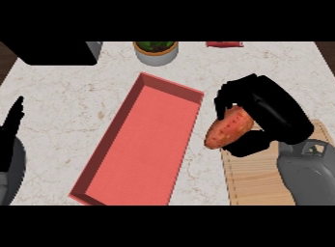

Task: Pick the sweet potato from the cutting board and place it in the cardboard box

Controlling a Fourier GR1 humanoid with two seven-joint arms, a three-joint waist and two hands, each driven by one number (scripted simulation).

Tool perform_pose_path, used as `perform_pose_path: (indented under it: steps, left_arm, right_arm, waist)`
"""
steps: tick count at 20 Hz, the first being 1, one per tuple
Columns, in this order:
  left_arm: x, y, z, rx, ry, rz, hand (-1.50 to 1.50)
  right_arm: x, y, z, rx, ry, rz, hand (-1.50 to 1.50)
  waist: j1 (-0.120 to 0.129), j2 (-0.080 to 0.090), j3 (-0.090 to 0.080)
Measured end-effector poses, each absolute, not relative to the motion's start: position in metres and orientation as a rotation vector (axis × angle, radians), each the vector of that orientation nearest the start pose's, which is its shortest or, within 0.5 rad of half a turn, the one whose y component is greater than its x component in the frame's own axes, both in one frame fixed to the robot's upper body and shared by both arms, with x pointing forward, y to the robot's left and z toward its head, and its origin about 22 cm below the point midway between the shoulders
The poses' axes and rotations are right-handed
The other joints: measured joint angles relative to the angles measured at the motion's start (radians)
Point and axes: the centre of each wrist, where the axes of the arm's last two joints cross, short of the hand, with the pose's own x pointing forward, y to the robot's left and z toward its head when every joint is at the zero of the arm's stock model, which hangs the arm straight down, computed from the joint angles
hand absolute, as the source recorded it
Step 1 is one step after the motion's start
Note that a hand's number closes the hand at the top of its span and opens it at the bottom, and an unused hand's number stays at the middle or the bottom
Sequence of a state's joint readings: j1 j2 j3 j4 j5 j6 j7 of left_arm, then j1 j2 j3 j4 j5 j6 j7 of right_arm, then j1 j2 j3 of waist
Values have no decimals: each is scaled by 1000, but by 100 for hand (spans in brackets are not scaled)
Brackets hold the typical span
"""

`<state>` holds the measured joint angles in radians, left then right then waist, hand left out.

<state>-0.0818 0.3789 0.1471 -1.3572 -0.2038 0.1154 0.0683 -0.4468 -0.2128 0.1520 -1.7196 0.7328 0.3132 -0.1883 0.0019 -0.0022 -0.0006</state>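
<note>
Head view, steeply down onto a pale marbled table [63,96]. At centre, running from upper centre down to lower left: a long red box [138,144] with low walls, set at a slant, open at the top, nothing seen inside. At right of centre: right hand [270,113], black, with fingers [230,96] and thumb curled round the sweet potato [228,128]. Sweet potato orange-red, elongated, tilted, its lower end poking out past the hand toward the box's right wall; just beside that wall, apart from it, over the strip of table between box and board. Whether lifted clear of the surface cannot be told for sure. Below the hand, at lower right: a light wooden cutting board [252,178], partly covered by the grey right forearm [312,173] coming in from the lower edge.

At left edge, middle to lower: left hand [9,125], fingers straight and pointing up, holding nothing, resting beside its grey forearm.

Along the top: a black appliance [52,52] at upper left; a round pale pot with greenery [156,50] at upper centre, just beyond the box's far end; a small red item [223,44] at upper right of centre, cut by the frame's edge.
</note>
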Motion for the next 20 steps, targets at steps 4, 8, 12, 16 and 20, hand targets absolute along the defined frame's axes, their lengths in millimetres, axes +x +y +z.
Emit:
perform_pose_path:
  steps: [4, 8, 12, 16, 20]
  left_arm:
    - [261, 358, 17, 646, -1358, -214, 0]
    - [265, 357, 16, 642, -1368, -220, 0]
    - [266, 349, 12, 636, -1375, -226, 0]
    - [270, 354, 17, 635, -1378, -227, 0]
    - [273, 343, 19, 626, -1389, -241, 0]
  right_arm:
    - [304, -140, 171, -367, -2031, 1200, 150]
    - [316, -99, 178, -301, -1992, 1158, 150]
    - [327, -66, 175, -251, -1936, 1132, 150]
    - [339, -33, 163, -229, -1893, 1132, 150]
    - [351, -7, 154, -247, -1858, 1133, 150]
  waist:
    - [3, 1, 0]
    - [10, 3, 0]
    - [16, 4, 0]
    - [26, 6, 0]
    - [40, 8, 0]
